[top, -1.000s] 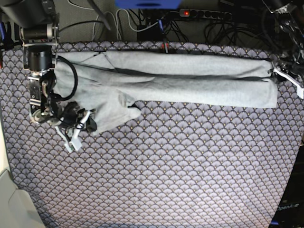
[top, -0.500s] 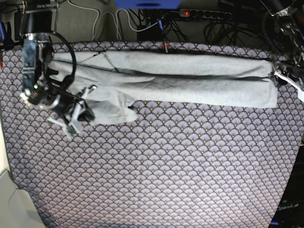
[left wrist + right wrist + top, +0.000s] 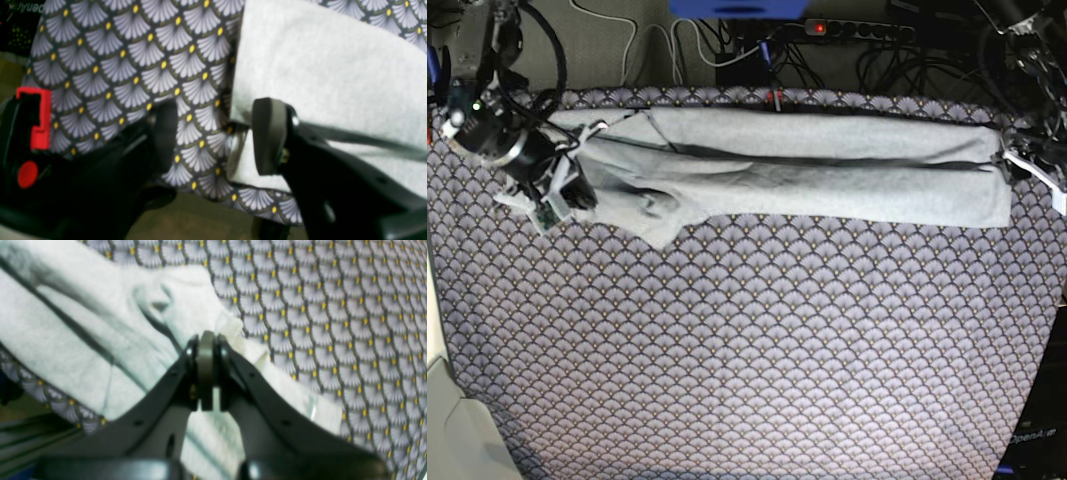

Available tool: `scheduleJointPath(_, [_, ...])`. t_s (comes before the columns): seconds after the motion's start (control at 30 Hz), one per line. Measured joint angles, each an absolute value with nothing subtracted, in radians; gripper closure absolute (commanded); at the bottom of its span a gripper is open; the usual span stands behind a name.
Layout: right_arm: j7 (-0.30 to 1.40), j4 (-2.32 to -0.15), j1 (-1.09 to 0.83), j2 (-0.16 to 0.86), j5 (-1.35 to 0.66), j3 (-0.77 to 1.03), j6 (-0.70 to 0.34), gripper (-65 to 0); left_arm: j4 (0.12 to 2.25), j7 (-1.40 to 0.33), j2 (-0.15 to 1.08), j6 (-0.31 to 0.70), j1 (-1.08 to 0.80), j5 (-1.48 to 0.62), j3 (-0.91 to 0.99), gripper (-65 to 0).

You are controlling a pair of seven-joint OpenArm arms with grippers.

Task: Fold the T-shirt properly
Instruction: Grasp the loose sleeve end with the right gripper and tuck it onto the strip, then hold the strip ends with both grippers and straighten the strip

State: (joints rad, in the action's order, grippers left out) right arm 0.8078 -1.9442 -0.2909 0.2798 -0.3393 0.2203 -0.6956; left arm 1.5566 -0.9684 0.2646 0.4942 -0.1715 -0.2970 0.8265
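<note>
The light grey T-shirt [image 3: 827, 165] lies as a long folded band across the back of the table, with a rumpled flap at its left end. My right gripper [image 3: 575, 192] is at that left end and is shut on the T-shirt. In the right wrist view the gripper [image 3: 206, 370] has its pads pressed together with the shirt's [image 3: 83, 323] bunched edge at the tips. My left gripper [image 3: 1015, 163] is at the shirt's right end. In the left wrist view it [image 3: 217, 136] is open, with one pad [image 3: 268, 136] over the shirt's [image 3: 327, 66] edge and the other over the patterned cloth.
A purple-grey fan-scale cloth [image 3: 777, 350] covers the table. A power strip [image 3: 857, 30] and several cables lie behind the back edge. The table's edge [image 3: 200, 203] runs just below my left gripper. The table's left edge is close to my right gripper.
My right gripper has moved from the front left toward the back left and pulled the shirt's left flap with it. The flap now lies shorter. The left arm has barely moved.
</note>
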Motion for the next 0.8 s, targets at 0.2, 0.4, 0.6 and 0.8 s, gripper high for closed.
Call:
scheduleJointPath(0.2, [0.8,-1.945,-0.378,0.29,-0.45,0.289,-0.699,0.0,1.557,-0.969,0.263,0.494,-0.166,-0.297,0.825,-34.8])
scheduleJointPath(0.4, [0.806,-1.945,-0.428,0.299,-0.458,0.299,-0.698,0.0,1.557,-0.968,0.263,0.494,-0.166,-0.297,0.825,-34.8])
scheduleJointPath(0.6, [0.805,-1.945,-0.461,0.294,-0.461,0.3,-0.699,0.0,1.557,-0.968,0.263,0.494,-0.165,-0.297,0.825,-34.8])
scheduleJointPath(0.8, [0.802,-1.94,-0.466,0.294,-0.461,0.3,-0.699,0.0,1.556,-0.969,0.263,0.494,-0.166,-0.297,0.825,-34.8])
